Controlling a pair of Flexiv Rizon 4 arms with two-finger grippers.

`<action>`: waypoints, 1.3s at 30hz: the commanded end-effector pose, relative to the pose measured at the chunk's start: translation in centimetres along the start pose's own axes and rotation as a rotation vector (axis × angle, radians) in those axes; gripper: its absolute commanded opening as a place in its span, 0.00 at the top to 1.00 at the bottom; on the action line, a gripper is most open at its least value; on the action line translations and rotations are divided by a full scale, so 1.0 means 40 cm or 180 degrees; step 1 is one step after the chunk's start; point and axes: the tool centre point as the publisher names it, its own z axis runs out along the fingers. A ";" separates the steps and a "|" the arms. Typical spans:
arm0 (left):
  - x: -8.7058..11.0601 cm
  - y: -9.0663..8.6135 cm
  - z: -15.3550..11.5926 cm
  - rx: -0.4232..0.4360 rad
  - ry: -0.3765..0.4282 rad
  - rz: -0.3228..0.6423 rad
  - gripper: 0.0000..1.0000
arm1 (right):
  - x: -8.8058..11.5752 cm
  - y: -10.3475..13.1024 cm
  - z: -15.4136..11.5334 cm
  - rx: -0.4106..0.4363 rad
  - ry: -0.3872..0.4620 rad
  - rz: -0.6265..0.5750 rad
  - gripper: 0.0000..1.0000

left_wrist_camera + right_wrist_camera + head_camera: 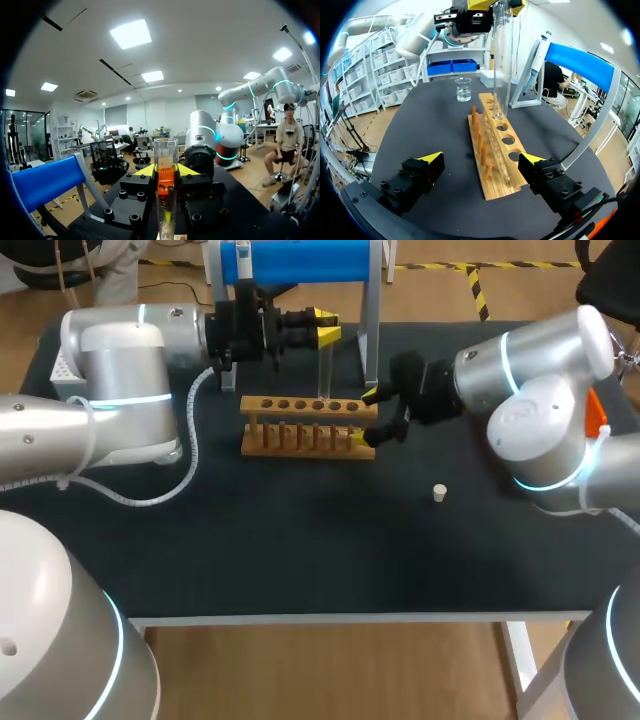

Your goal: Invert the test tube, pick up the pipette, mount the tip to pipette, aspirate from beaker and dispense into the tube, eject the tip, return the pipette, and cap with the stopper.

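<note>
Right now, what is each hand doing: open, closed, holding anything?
Left hand: closed on the test tube, held upright.
Right hand: open, fingers either side of the wooden rack end.

Bright, even light falls from white rectangular ceiling panels (131, 34); shadows on the matte black table (300, 540) are faint and soft.

Looks like a robotics lab to me: wooden test tube rack (307, 412), glass beaker (463, 89) and a pipette (537, 60) on a blue stand (580, 62), all on a black tabletop (300, 550) flanked by robot arms (120, 370).
</note>
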 end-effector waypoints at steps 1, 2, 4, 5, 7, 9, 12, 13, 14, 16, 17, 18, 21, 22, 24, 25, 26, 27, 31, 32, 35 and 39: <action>-0.004 0.000 0.000 -0.0004 0.0015 -0.0005 1.00 | 0.000 0.003 -0.004 0.0000 0.0006 0.0001 0.00; -0.004 0.000 0.000 -0.0004 0.0015 -0.0005 1.00 | 0.000 0.003 -0.004 0.0000 0.0006 0.0001 0.00; -0.004 0.000 0.000 -0.0004 0.0015 -0.0005 1.00 | 0.000 0.003 -0.004 0.0000 0.0006 0.0001 0.00; -0.004 0.000 0.000 -0.0004 0.0015 -0.0005 1.00 | 0.000 0.003 -0.004 0.0000 0.0006 0.0001 0.00; -0.004 0.000 0.000 -0.0004 0.0015 -0.0005 1.00 | 0.000 0.003 -0.004 0.0000 0.0006 0.0001 0.00; -0.004 0.000 0.000 -0.0004 0.0015 -0.0005 1.00 | 0.000 0.003 -0.004 0.0000 0.0006 0.0001 0.00; -0.004 0.000 0.000 -0.0004 0.0015 -0.0005 1.00 | 0.000 0.003 -0.004 0.0000 0.0006 0.0001 0.00; -0.004 0.000 0.000 -0.0004 0.0015 -0.0005 1.00 | 0.000 0.003 -0.004 0.0000 0.0006 0.0001 0.00; -0.004 0.000 0.000 -0.0004 0.0015 -0.0005 1.00 | 0.000 0.003 -0.004 0.0000 0.0006 0.0001 0.00; -0.004 0.000 0.001 0.0001 0.0017 -0.0002 1.00 | 0.000 0.003 -0.004 0.0000 0.0006 0.0001 0.00; -0.005 0.002 0.003 0.0005 0.0018 0.0000 1.00 | 0.000 0.003 -0.004 0.0000 0.0006 0.0001 0.00; -0.006 0.002 0.004 0.0010 0.0019 0.0000 1.00 | 0.000 0.003 -0.004 0.0000 0.0006 0.0001 0.00; -0.007 0.004 0.007 0.0007 0.0028 -0.0008 1.00 | 0.000 0.003 -0.004 0.0000 0.0006 0.0001 0.00; -0.007 0.004 0.008 0.0007 0.0034 -0.0008 1.00 | 0.000 0.003 -0.004 0.0000 0.0006 0.0001 0.00; -0.008 0.004 0.008 0.0006 0.0036 -0.0011 1.00 | 0.000 0.003 -0.004 0.0000 0.0006 0.0001 0.00; -0.008 0.005 0.008 0.0007 0.0036 -0.0013 1.00 | 0.000 0.003 -0.004 0.0000 0.0006 0.0001 0.00; -0.008 0.007 0.007 0.0006 0.0034 -0.0017 1.00 | 0.000 0.003 -0.004 0.0000 0.0006 0.0001 0.00; -0.008 0.009 0.006 0.0006 0.0032 -0.0023 1.00 | 0.000 0.003 -0.004 0.0000 0.0006 0.0001 0.00; -0.008 0.020 0.006 0.0005 0.0026 -0.0068 1.00 | 0.000 0.003 -0.004 0.0000 0.0006 0.0001 0.00; -0.009 0.022 0.006 0.0005 0.0026 -0.0073 1.00 | 0.000 0.003 -0.004 0.0000 0.0006 0.0001 0.00; -0.009 0.030 0.005 0.0007 0.0028 -0.0088 1.00 | 0.000 0.003 -0.004 0.0000 0.0006 0.0001 0.00; -0.011 0.039 0.001 0.0015 0.0029 -0.0108 1.00 | 0.000 0.003 -0.004 0.0000 0.0006 0.0001 0.00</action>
